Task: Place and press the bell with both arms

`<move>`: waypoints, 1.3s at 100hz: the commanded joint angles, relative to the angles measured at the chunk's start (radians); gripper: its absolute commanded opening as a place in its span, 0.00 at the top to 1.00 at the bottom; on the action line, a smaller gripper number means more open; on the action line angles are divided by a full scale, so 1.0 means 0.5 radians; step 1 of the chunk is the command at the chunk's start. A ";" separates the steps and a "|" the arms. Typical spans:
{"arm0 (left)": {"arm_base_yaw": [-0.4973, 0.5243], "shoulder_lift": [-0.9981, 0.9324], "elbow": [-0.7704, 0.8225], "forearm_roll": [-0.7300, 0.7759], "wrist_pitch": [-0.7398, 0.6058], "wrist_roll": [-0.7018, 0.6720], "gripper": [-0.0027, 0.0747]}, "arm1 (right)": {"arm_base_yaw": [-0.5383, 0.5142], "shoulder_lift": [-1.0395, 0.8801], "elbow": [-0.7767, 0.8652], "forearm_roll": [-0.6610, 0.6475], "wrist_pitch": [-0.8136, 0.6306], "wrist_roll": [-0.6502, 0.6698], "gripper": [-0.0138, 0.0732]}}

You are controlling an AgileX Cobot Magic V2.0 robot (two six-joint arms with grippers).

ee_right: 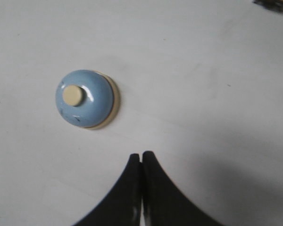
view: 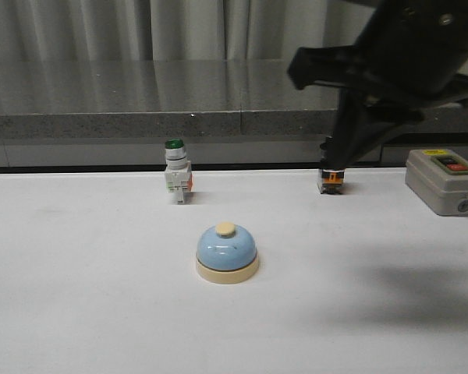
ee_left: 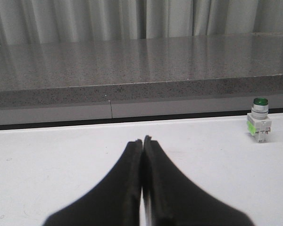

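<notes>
Bell [view: 227, 252] sits upright on the white bench [view: 78, 296], near mid-bench, dome up, cream knob [view: 226, 229] facing straight up and free of any contact; cream base flat on the surface. Standing alone like this, it reads as already set down, with the press not yet made, though that is a judgement. Right hand [ee_right: 141, 157] is above the bench looking down, fingers pressed together, holding nothing. In the right wrist view the bell [ee_right: 86, 99] lies ahead of the fingertips and off to one side, clearly apart from them, no touching. Closed fingers make sense for a press: a single blunt tip to drive onto the knob instead of a grasp. To reach the knob the right hand would need to shift sideways over the dome and then come down. In the front view the right arm [view: 390, 70] shows as a dark mass high at the far right; its fingertips are not clear there. Left hand [ee_left: 142, 141] is also shut on nothing, held well above bare bench, pointing toward the grey ledge [ee_left: 132, 75]; no bell in its view. Green-capped switch [view: 176, 179] stands behind the bell, well apart; a second small switch [view: 329, 181] and a grey button box [view: 444, 181] stand further right.
</notes>
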 commanded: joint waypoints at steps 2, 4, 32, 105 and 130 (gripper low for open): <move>0.007 -0.062 0.082 -0.012 -0.176 -0.016 0.99 | 0.082 0.098 -0.185 0.022 -0.088 -0.051 0.91; 0.007 -0.062 0.082 -0.012 -0.176 -0.016 0.99 | 0.098 0.121 -0.214 0.022 -0.084 -0.051 0.91; 0.007 -0.062 0.082 -0.012 -0.176 -0.016 0.99 | 0.244 0.472 -0.531 0.022 -0.029 -0.051 0.91; 0.007 -0.062 0.082 -0.012 -0.176 -0.016 0.99 | 0.275 0.633 -0.702 0.021 0.046 -0.051 0.91; 0.007 -0.062 0.082 -0.012 -0.176 -0.016 0.99 | 0.226 0.339 -0.684 -0.099 0.062 -0.051 0.91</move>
